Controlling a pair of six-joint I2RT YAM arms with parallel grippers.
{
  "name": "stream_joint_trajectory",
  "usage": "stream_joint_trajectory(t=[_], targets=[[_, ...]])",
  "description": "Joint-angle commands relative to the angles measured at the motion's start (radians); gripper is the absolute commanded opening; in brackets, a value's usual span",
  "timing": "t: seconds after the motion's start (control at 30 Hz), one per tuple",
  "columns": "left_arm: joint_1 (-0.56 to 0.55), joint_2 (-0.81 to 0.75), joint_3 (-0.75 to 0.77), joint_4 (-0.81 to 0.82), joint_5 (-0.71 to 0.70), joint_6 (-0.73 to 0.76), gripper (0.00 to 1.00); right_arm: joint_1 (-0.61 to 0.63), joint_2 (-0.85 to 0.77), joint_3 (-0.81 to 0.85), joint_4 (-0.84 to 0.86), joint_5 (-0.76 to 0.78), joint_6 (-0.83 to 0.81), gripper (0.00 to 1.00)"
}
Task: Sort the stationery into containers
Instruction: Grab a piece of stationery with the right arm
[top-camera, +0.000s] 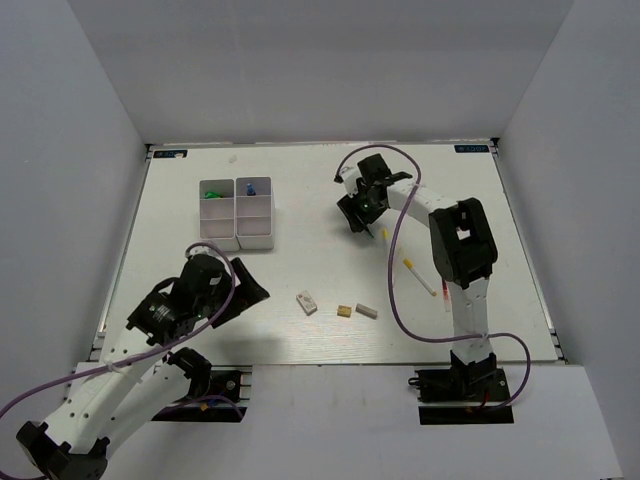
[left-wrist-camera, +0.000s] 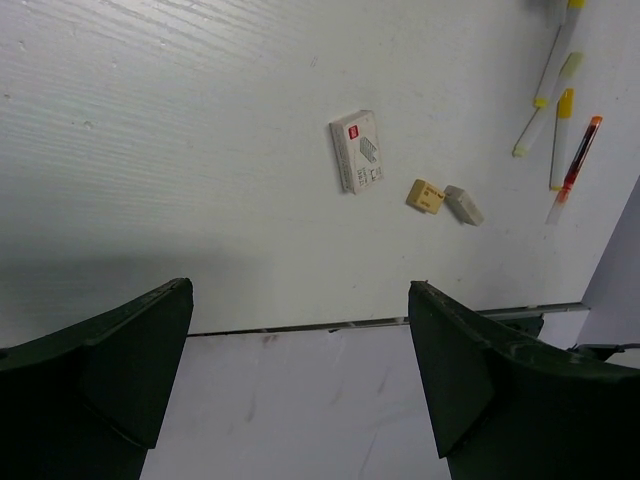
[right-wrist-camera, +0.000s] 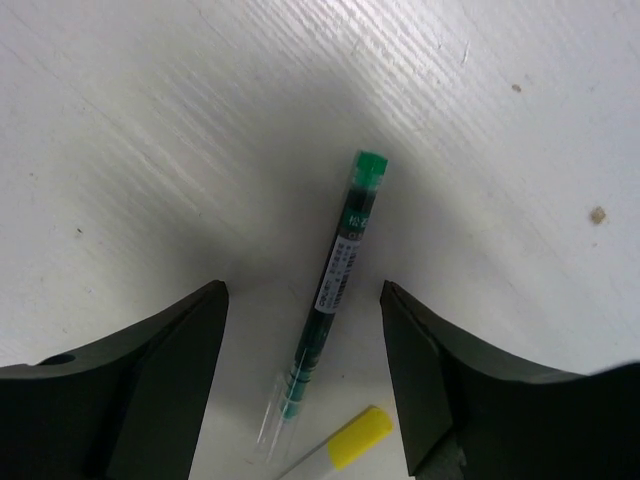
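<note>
Top external view: the left gripper (top-camera: 250, 285) is held over the near-left part of the white table (top-camera: 300, 170), its jaws spread wide and nothing between them. Just beyond it, the white divided tray (top-camera: 237, 238) is seen resting on the table. A green item (top-camera: 212, 192) lies in the tray's far-left compartment and a small dark-blue item (top-camera: 251, 187) in its far-right one. Right of the gripper, a white staple box and two small blocks, tan and grey, are laid in a loose row near the front edge, the last two close together. Farther right and deeper on the table, the right gripper (top-camera: 355, 213) is lowered toward the surface. In the right wrist view its jaws are shown parted on either side of a green pen (right-wrist-camera: 345, 250) that lies flat on the table, neither finger touching it. A yellow-tipped stick (top-camera: 420, 276) and a red pen (top-camera: 443, 293) lie rightmost, beside the right arm.
</note>
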Motion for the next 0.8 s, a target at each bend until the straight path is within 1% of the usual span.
stream_joint_trajectory(t=[0.0, 0.1, 0.17, 0.23, 0.3, 0.33, 0.4, 0.43, 0.47, 0.5, 0.53, 0.6, 0.67, 0.7, 0.77], targets=[[0.000, -0.011, -0.024, -0.009, 0.019, -0.035, 0.98, 0.004, 0.037, 0.060, -0.001, -0.032, -0.016, 0.65], [0.000, -0.011, -0.057, -0.009, 0.030, -0.055, 0.95, 0.004, 0.083, 0.081, -0.018, -0.039, -0.039, 0.58], [0.000, -0.011, -0.071, 0.004, 0.040, -0.069, 0.94, 0.004, 0.096, 0.078, -0.025, -0.038, -0.048, 0.50], [0.000, -0.020, -0.080, 0.014, 0.040, -0.097, 0.94, 0.006, 0.106, 0.077, -0.050, -0.038, -0.061, 0.39], [0.000, -0.031, -0.089, 0.014, 0.040, -0.106, 0.94, 0.001, 0.111, 0.078, -0.074, -0.056, -0.065, 0.31], [0.000, -0.031, -0.098, 0.014, 0.040, -0.106, 0.94, 0.001, 0.111, 0.075, -0.090, -0.062, -0.070, 0.24], [0.000, -0.040, -0.109, 0.014, 0.040, -0.106, 0.94, 0.003, 0.100, 0.084, -0.117, -0.104, -0.076, 0.17], [0.000, -0.040, -0.109, 0.026, 0.040, -0.106, 0.94, 0.003, 0.096, 0.096, -0.148, -0.133, -0.082, 0.08], [0.000, -0.040, -0.118, 0.026, 0.040, -0.106, 0.94, 0.001, 0.079, 0.115, -0.160, -0.165, -0.084, 0.06], [0.000, -0.040, -0.118, 0.040, 0.049, -0.106, 0.94, 0.004, 0.071, 0.129, -0.172, -0.183, -0.090, 0.03], [0.000, -0.040, -0.130, 0.040, 0.049, -0.106, 0.94, 0.001, 0.056, 0.180, -0.186, -0.220, -0.090, 0.00], [0.000, -0.031, -0.139, 0.049, 0.049, -0.106, 0.94, 0.009, 0.033, 0.230, -0.240, -0.291, -0.098, 0.00], [0.000, -0.031, -0.149, 0.058, 0.049, -0.106, 0.94, 0.013, 0.030, 0.357, -0.304, -0.381, -0.104, 0.00], [0.000, -0.031, -0.158, 0.058, 0.049, -0.106, 0.94, 0.021, 0.024, 0.391, -0.326, -0.406, -0.104, 0.00], [0.000, -0.031, -0.158, 0.058, 0.049, -0.115, 0.94, 0.029, 0.019, 0.499, -0.338, -0.520, -0.098, 0.00]])
